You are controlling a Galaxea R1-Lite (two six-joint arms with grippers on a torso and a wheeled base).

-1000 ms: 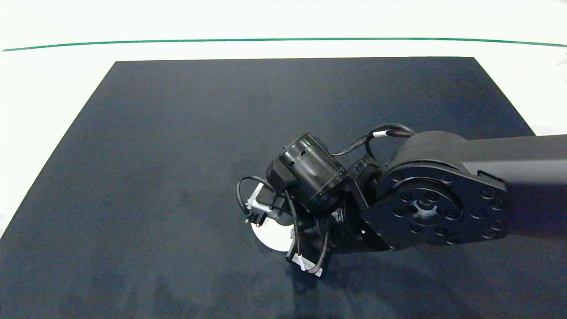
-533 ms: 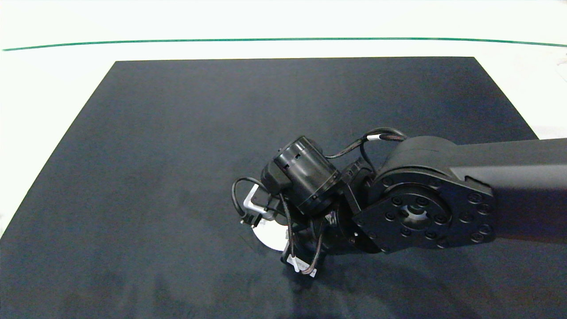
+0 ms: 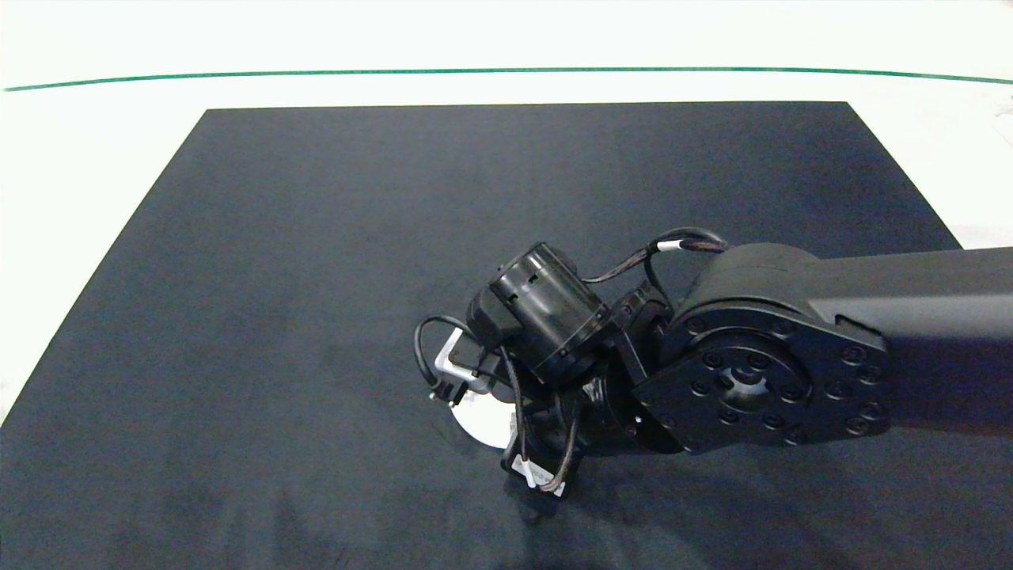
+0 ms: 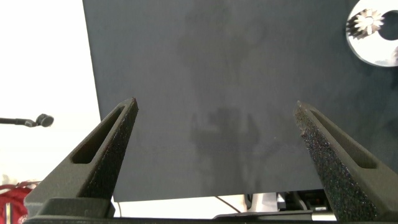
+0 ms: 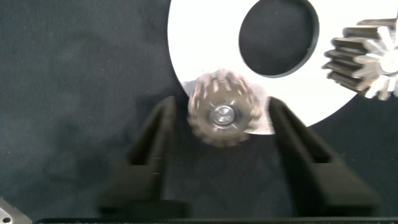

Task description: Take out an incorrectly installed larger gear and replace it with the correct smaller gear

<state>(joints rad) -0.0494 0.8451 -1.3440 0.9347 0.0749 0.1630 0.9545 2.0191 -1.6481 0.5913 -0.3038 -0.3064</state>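
- Over the last second the right arm (image 3: 760, 372) has been shifted a little toward the left edge of the mat (image 3: 316, 237). Almost no displacement is noted in the last half second, so the arm is judged to have settled.
- The right gripper (image 5: 221, 104) is held directly above the white disc (image 5: 205, 37). The disc lies well back from the near edge of the mat, about midway along it.
- The jaws are spread. The smaller gear (image 5: 222, 114) is seen between them at the rim of the disc, and no contact with either finger can be made out. The gear is blurred, so it cannot be told whether it is fully seated.
- The larger gear (image 5: 367, 56) is seen at another part of the rim of the disc, beside the round hole (image 5: 278, 37). Whether it sits on the disc or just beside it cannot be told.
- Judgement: the gripper is placed either to close on the smaller gear or to let go of it. The exchange is not shown as finished.
- The left gripper (image 4: 216, 104) is parked over bare mat with its jaws spread and nothing between them. It is well apart from the disc and is not seen from above.
- The mat is dark, flat and matt, and covers most of the white counter (image 3: 47, 198). A narrow white margin is left along the far and side edges.
- A thin green line (image 3: 506, 70) is run across the white surface beyond the far edge of the mat. Little else of the room is shown.
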